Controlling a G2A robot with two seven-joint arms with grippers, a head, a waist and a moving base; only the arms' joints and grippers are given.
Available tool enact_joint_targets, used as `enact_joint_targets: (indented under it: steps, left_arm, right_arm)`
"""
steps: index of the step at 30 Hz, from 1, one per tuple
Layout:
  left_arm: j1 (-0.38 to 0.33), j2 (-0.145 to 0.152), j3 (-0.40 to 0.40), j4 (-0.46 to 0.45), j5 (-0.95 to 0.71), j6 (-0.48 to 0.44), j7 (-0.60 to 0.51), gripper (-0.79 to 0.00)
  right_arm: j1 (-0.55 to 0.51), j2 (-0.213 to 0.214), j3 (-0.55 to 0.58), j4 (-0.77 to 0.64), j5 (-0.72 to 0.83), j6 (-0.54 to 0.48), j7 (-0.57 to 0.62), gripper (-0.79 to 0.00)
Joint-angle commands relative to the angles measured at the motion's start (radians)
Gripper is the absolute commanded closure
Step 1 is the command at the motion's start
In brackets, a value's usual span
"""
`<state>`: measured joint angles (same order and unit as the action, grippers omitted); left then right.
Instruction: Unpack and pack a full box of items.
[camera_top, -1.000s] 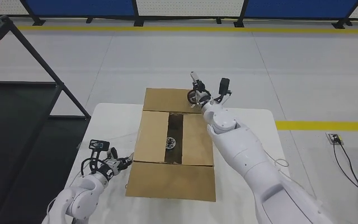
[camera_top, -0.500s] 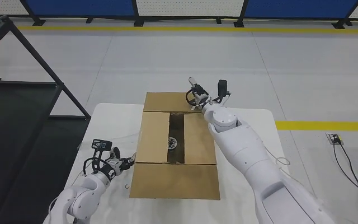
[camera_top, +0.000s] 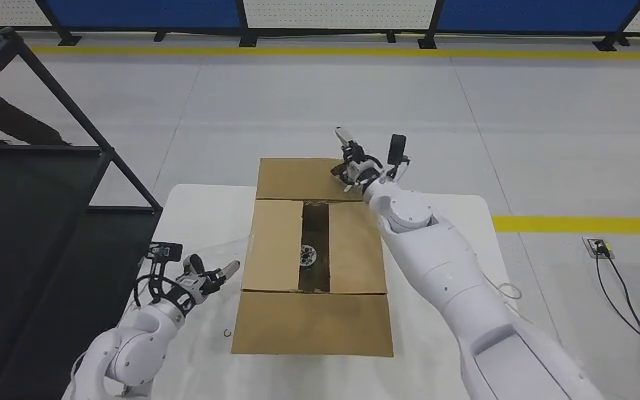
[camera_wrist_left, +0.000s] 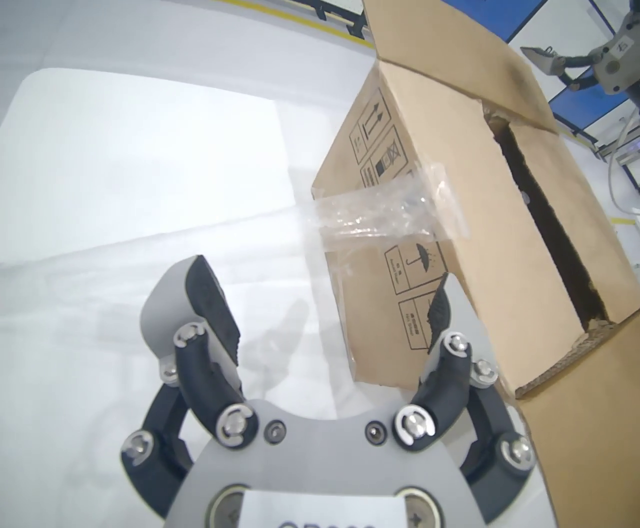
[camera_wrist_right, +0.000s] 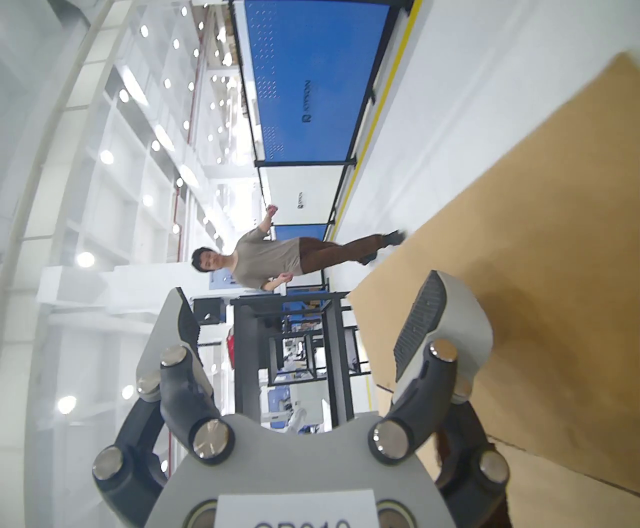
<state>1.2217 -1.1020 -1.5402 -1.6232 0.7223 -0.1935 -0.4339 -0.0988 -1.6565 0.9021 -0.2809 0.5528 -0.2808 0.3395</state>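
Cardboard box (camera_top: 270, 245) set on bench (camera_top: 200, 215), top flaps left ajar, left gripper (camera_wrist_left: 320, 275) held at its 8 o'clock, right gripper (camera_wrist_right: 307, 295) at 1 o'clock, all fingers released, nothing grasped.

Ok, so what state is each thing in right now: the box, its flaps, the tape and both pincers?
Box, standing upright, partly open.
Long flaps, down over the top, with a slot between them.
End flaps, folded outward, lying flat.
Tape, loose and crumpled, sticking off the side of the box.
Left pincer, open, empty.
Right pincer, open, empty.
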Motion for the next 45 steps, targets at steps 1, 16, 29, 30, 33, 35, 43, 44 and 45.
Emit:
enact_joint_targets:
  steps: [1,16,29,30,33,35,43,44,45]
  left_arm:
    - [0.0,0.002,-0.018,-0.002,-0.023,-0.003,-0.006,-0.785]
    - [0.007,0.007,-0.055,-0.009,-0.05,-0.013,-0.021,-0.785]
    - [0.001,0.006,-0.051,0.01,-0.054,0.036,-0.002,-0.785]
    - [-0.001,0.006,-0.052,0.011,-0.055,0.037,-0.004,-0.785]
    - [-0.002,0.006,-0.052,0.012,-0.055,0.037,-0.005,-0.785]
    - [-0.002,0.006,-0.052,0.012,-0.055,0.037,-0.005,-0.785]
    - [0.006,0.005,-0.055,0.008,-0.065,0.039,0.009,-0.785]
    - [0.007,0.005,-0.058,0.008,-0.07,0.041,0.01,-0.785]
    - [0.006,0.006,-0.06,0.008,-0.072,0.041,0.01,-0.785]
  right_arm:
    - [-0.008,0.008,0.015,-0.019,0.013,-0.028,0.1,-0.785]
    - [-0.024,0.038,0.038,-0.081,0.006,0.007,0.401,-0.785]
    - [-0.084,0.063,-0.021,-0.207,-0.206,0.115,0.599,-0.785]
    - [-0.08,0.066,-0.023,-0.208,-0.223,0.138,0.605,-0.785]
    - [-0.079,0.066,-0.023,-0.209,-0.226,0.145,0.602,-0.785]
    - [-0.079,0.066,-0.023,-0.209,-0.226,0.145,0.602,-0.785]
    - [-0.108,0.076,-0.029,-0.251,-0.293,0.193,0.562,-0.785]
    - [-0.111,0.078,-0.031,-0.257,-0.305,0.201,0.557,-0.785]
    - [-0.113,0.079,-0.032,-0.261,-0.318,0.207,0.554,-0.785]
